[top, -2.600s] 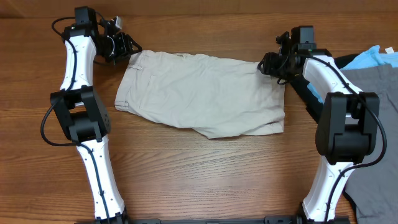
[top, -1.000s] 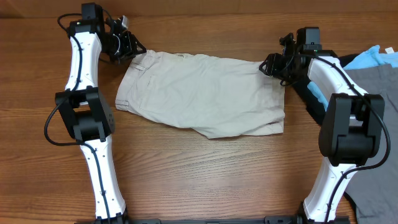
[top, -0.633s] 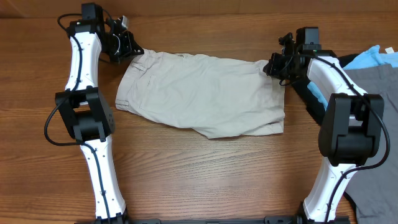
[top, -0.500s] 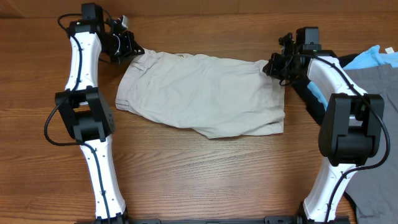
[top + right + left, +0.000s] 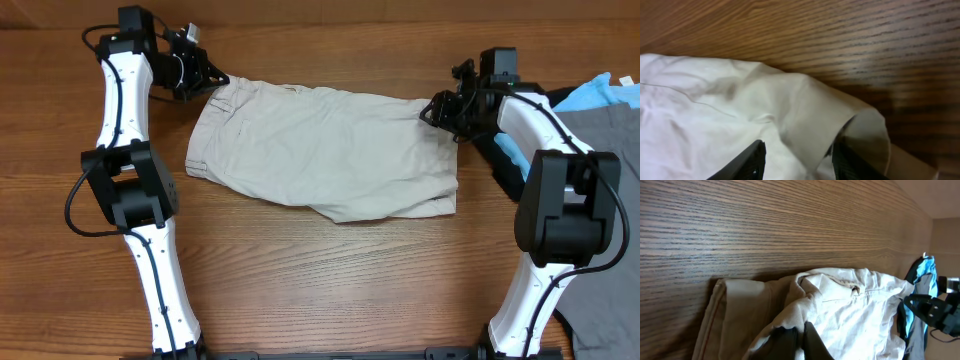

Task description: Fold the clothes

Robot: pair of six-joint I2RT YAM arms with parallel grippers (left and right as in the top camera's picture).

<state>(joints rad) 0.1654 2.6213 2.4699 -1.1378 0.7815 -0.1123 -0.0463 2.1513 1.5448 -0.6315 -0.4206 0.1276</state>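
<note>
The pale beige shorts (image 5: 320,150) lie flat across the middle of the table, waistband to the left. My left gripper (image 5: 207,77) is at their far left corner, shut on a pinch of the waistband fabric (image 5: 855,310), as its wrist view shows (image 5: 801,340). My right gripper (image 5: 437,108) is at the far right corner. In the right wrist view its fingers (image 5: 797,152) are open, astride a raised fold of the shorts' hem (image 5: 715,110).
At the right edge lie a grey garment (image 5: 600,150), a light blue one (image 5: 612,92) and a black one (image 5: 560,97) beside my right arm. The blue garment also shows in the left wrist view (image 5: 921,277). Bare wood surrounds the shorts.
My left arm has shifted slightly left, its gripper still at the waistband corner. My right gripper has edged a little toward me at the hem corner. The shorts lie as before.
</note>
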